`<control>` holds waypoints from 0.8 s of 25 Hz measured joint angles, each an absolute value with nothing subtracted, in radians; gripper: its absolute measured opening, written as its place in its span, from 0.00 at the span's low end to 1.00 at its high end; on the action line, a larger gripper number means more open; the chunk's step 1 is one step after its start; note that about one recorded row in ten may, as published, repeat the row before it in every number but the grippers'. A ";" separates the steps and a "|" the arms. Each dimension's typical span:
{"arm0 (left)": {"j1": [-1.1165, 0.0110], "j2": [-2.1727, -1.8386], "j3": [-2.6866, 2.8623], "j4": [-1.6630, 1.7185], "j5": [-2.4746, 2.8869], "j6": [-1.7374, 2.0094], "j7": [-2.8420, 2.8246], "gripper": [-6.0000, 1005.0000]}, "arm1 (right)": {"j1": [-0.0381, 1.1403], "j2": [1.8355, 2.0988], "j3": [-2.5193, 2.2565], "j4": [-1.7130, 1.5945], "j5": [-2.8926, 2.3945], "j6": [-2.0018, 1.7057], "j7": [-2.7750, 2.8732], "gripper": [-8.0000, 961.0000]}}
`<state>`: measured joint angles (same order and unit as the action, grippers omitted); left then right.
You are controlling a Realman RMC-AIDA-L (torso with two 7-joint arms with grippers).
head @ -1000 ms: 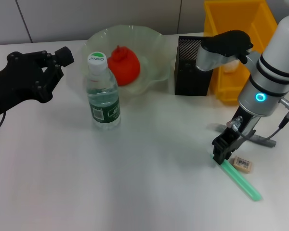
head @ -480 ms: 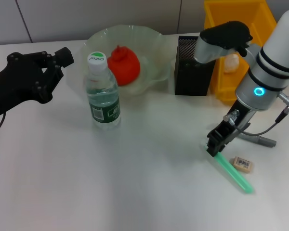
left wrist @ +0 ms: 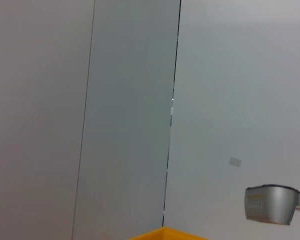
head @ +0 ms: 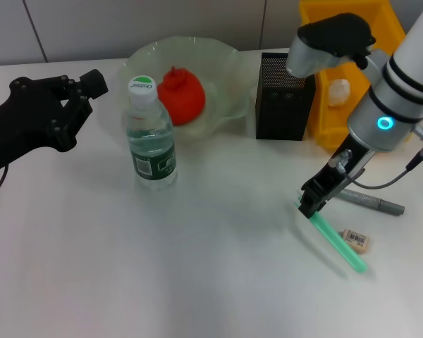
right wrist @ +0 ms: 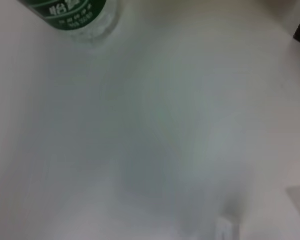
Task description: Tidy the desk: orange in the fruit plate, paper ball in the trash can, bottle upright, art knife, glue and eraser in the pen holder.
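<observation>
While the right arm is hanging over the table's 3 o'clock side, the white desk [head: 197, 282] is filling most of the head view, with grey wall panels [left wrist: 130, 120] showing behind it.

Trash can [head: 345, 28] is sitting at 1 o'clock on the desk, yellow, with a whitish lump inside that I can't identify for sure. Fruit plate [head: 225, 67] is sitting at 12 o'clock, orange [head: 180, 95] lying inside it. Pen holder [head: 282, 105] is standing between the plate and the trash can, just beside the can. Bottle [head: 149, 137] is standing upright at 6 o'clock of the plate, cap up; its label is also showing in the right wrist view [right wrist: 72, 12].

Right gripper [head: 311, 202] is clenching one end of the green stick [head: 336, 241], which is slanting toward 5 o'clock from the claw with its far end down by the desk. Grey pen-like tool [head: 372, 202] is lying on the desk at 3 o'clock of the claw, near it. Eraser [head: 355, 240] is lying flat at 4 o'clock of the claw, just beside the green stick, apart from the fingers.

Left gripper [head: 92, 88] is hovering at 9 o'clock of the plate, well apart from everything; its fingers are closed.
</observation>
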<state>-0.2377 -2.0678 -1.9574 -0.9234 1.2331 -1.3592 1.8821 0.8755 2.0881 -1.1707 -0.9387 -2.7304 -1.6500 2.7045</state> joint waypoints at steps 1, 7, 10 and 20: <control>-0.238 -2.068 -1.957 -0.923 1.233 -1.359 1.882 0.01 | 0.870 2.088 -1.171 -0.955 -2.730 -1.656 2.706 0.16; -0.237 -2.069 -1.957 -0.919 1.225 -1.359 1.882 0.01 | 0.834 2.087 -1.172 -1.076 -2.705 -1.695 2.715 0.16; -0.236 -2.069 -1.957 -0.918 1.223 -1.359 1.882 0.01 | 0.811 2.085 -1.173 -1.148 -2.693 -1.703 2.716 0.16; -0.233 -2.070 -1.970 -0.911 1.219 -1.391 1.882 0.01 | 0.743 2.082 -1.184 -1.408 -2.630 -1.707 2.710 0.16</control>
<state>-0.2328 -2.0695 -1.9704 -0.9107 1.2193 -1.3908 1.8821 0.7434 2.0819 -1.1843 -1.4077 -2.6301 -1.7074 2.7101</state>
